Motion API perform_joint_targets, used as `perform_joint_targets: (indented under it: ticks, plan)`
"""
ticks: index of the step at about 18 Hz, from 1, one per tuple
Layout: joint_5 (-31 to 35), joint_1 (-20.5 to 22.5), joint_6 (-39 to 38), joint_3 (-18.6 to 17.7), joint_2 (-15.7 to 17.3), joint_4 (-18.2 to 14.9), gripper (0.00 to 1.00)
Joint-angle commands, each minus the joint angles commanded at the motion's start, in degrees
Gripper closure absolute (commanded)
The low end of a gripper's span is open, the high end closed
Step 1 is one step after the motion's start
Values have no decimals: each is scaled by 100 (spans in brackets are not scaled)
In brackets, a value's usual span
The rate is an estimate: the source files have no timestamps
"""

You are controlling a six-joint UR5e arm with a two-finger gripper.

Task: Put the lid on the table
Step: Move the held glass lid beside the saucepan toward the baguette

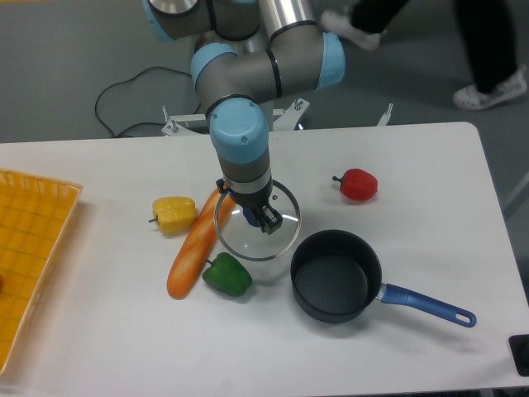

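The round clear glass lid (277, 237) with a thin metal rim hangs well above the white table (430, 165), left of the dark blue saucepan (336, 285). My gripper (258, 217) points straight down and is shut on the lid's dark blue centre knob. The lid's left edge overlaps the orange bread loaf (197, 245) in this view, and its lower edge is close to the green pepper (226, 275). The saucepan stands uncovered, its handle pointing right.
A yellow pepper (174, 214) lies left of the loaf and a red pepper (357, 184) at the right rear. A yellow-orange tray (29, 248) sits at the table's left edge. A person's legs show behind the table at top right.
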Motion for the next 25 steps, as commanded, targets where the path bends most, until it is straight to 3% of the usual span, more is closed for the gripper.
perform_joint_targets:
  ticks: [25]
  plan:
    - [668,-35,281,-44,-492,229,64]
